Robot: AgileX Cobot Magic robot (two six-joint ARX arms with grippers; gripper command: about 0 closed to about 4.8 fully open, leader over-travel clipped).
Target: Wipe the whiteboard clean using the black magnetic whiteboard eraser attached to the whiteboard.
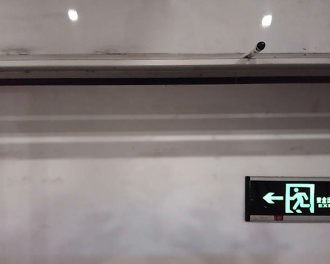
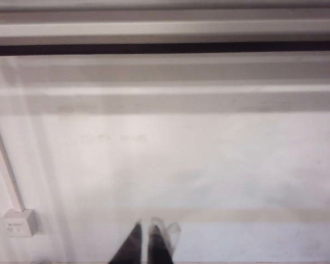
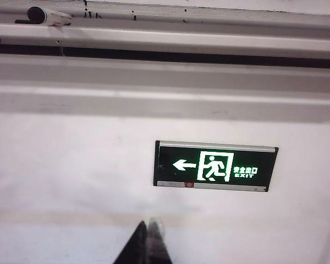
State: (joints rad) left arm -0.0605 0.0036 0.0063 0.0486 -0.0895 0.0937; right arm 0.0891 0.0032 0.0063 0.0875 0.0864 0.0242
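Exterior view – glossy whiteboard (image 1: pixel 165 27), silver ledge (image 1: pixel 126 61); left gripper (image 2: pixel 146 231), right gripper (image 3: pixel 146 226) – jaws pressed together, facing matte wall.

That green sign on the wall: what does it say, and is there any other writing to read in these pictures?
"EXIT": on the green exit sign, under a row of Chinese characters reading 安全出口 ("safety exit"), beside a left arrow and a running figure.
Wall socket box: no writing readable.
Marker on the silver ledge: no label readable.
Whiteboard: faint smudges only, no words.
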